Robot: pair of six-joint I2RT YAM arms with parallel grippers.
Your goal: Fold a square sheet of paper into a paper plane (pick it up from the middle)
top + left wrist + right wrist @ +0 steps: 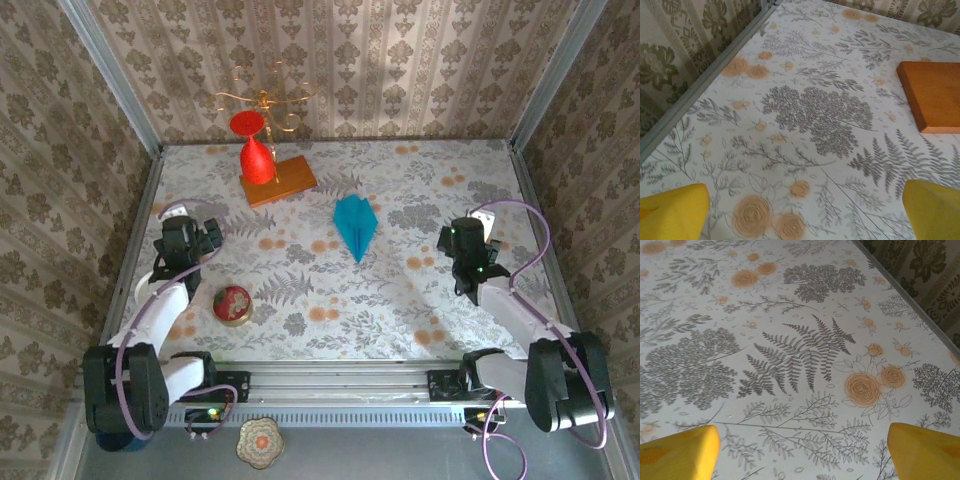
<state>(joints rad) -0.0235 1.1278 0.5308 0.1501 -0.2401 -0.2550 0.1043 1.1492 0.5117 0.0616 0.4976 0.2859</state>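
My left end effector was wide open with nothing in it, over the left side of the flowery desk, and a corner of the orange block showed ahead on its right. My right end effector was open and empty too, over the right side of the desk near the wall. The blue paper plane lay flat in the middle of the desk, well apart from both, its sharp tip pointing back at me, with the red glass standing on the block behind it.
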